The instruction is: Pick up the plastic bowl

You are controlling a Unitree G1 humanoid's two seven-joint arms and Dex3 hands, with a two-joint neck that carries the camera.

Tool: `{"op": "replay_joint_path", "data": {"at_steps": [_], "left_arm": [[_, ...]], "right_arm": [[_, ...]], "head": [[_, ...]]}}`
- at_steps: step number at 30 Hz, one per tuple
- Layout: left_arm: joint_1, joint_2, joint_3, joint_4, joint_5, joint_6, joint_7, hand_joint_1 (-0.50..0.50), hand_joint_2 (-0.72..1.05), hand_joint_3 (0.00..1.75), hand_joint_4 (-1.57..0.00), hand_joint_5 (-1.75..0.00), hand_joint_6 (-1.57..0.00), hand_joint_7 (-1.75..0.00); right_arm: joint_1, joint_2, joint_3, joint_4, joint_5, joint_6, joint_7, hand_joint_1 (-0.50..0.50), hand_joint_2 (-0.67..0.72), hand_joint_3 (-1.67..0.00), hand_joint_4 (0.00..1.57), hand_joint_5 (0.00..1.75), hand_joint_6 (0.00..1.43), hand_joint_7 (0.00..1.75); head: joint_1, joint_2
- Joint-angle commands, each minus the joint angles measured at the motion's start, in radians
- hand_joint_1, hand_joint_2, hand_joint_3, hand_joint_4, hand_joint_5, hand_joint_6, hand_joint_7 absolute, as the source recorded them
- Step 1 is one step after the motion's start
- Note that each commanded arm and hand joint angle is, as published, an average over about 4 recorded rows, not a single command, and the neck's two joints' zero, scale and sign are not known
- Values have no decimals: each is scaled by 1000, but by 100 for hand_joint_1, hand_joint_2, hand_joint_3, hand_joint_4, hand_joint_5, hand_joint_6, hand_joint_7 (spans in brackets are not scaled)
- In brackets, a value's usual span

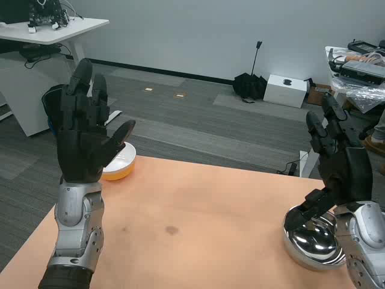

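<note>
My left hand (90,135) is raised above the table's left edge, palm facing in, fingers spread and holding nothing. Just behind it, partly hidden by the thumb, the bowl (120,164) sits at the far left corner of the table (192,217): white inside with an orange outside, close to the far edge, so it is near my hand but not touched. My right hand (340,159) is up too, near the right edge, fingers apart and released, hovering over a steel bowl (313,241) that rests toward the far right corner; I cannot tell whether its thumb brushes that rim. The steel one is not my target, so I would leave the right hand where it is. For the step in hand I judge the left should do the reaching: tip the palm down, bring the fingers over the far rim with the thumb on the near side, and close on the wall rather than push. The bowl looks light and sits near the edge, so a nudge could slide it off onto the floor (198,114).
</note>
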State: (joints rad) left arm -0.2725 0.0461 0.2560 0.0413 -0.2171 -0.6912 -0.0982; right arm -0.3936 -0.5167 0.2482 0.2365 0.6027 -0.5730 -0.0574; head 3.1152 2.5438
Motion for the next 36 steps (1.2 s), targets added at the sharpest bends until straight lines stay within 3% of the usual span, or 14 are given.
{"op": "replay_joint_path", "data": {"at_steps": [1,2,3,23,30,33,36], "left_arm": [[-324,84,-357,373,-130,-134,290,-50,-72,9,0,0,0,0],[-324,84,-357,374,-130,-134,291,-50,-72,9,0,0,0,0],[-326,84,-357,376,-130,-134,291,-50,-72,9,0,0,0,0],[-358,80,-357,423,-126,-125,291,-50,-72,9,0,0,0,0],[-364,81,-357,430,-125,-116,289,-50,-72,9,0,0,0,0],[-362,86,-355,426,-121,-85,267,-50,-72,9,0,0,0,0],[-354,102,-344,397,-91,-31,247,-50,-72,9,0,0,0,0]], "right_arm": [[82,55,-405,-260,-259,-39,-188,-46,72,0,0,0,0,0],[81,55,-405,-259,-259,-39,-188,-46,72,0,0,0,0,0],[80,54,-405,-256,-259,-39,-188,-46,72,0,0,0,0,0],[65,59,-403,-226,-264,-35,-188,-49,72,0,0,0,0,0],[65,61,-403,-221,-267,-29,-189,-46,72,0,0,0,0,0],[65,60,-399,-214,-269,-25,-189,-46,72,0,0,0,0,0],[65,54,-381,-197,-264,-24,-190,-46,72,0,0,0,0,0]], "head": [[-438,27],[-394,23],[-261,12],[-266,-17],[-248,-45],[-165,-70],[-11,-89]]}}
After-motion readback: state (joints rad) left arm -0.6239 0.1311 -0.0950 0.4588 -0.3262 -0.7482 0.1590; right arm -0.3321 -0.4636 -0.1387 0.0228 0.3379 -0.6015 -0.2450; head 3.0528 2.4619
